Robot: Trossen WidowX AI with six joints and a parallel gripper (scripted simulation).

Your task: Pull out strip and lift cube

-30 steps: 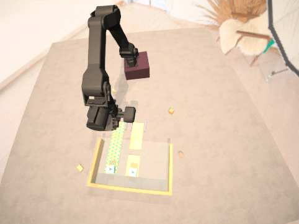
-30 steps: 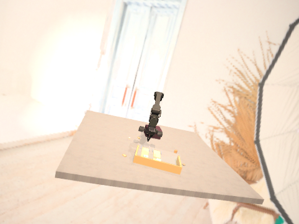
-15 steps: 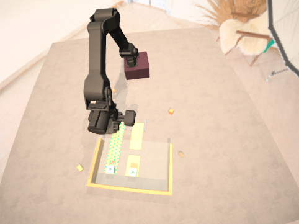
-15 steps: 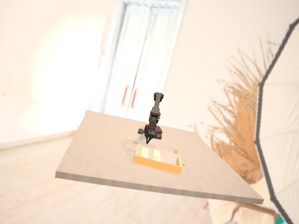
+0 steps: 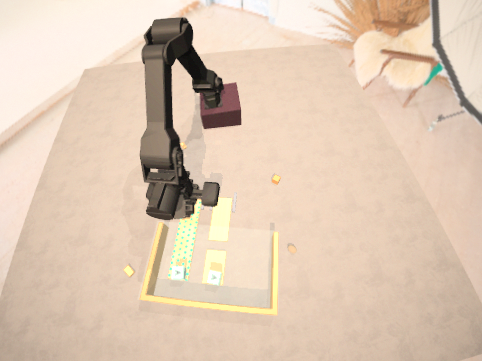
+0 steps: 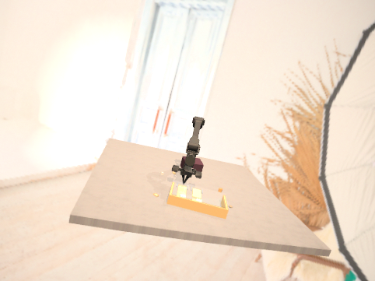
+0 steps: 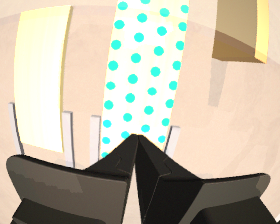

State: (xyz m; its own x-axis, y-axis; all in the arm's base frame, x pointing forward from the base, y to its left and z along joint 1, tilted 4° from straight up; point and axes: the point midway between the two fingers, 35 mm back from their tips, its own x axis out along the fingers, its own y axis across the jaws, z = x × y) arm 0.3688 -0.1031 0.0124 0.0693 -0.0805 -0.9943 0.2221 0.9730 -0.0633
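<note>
Black jointed arm (image 5: 160,120) folds over from its base on top of a dark maroon block (image 5: 221,106) and reaches down to the table (image 5: 350,215), wrist tipped low. Its tool (image 7: 136,146) is fully closed, fingertips meeting at the near end of the long white strip with turquoise dots (image 5: 186,235); the wrist view shows the tips pressed at that strip's end, but whether the thin strip is pinched between them or only touched cannot be told.

The dotted strip runs in one piece from the tool into the yellow-walled open frame (image 5: 150,265), where a small white labelled cube (image 5: 178,273) sits on its far end. Just beside it lies a pale yellow strip in two pieces (image 5: 220,219), a gap between them; its inner piece carries a second white labelled cube (image 5: 214,277).

The frame is walled on three sides and open towards the arm. Small orange cubes (image 5: 276,178) lie scattered well apart from the strips, one near the frame's left corner (image 5: 129,270). The table's edges are far from the frame on every side but the one away from the arm.
</note>
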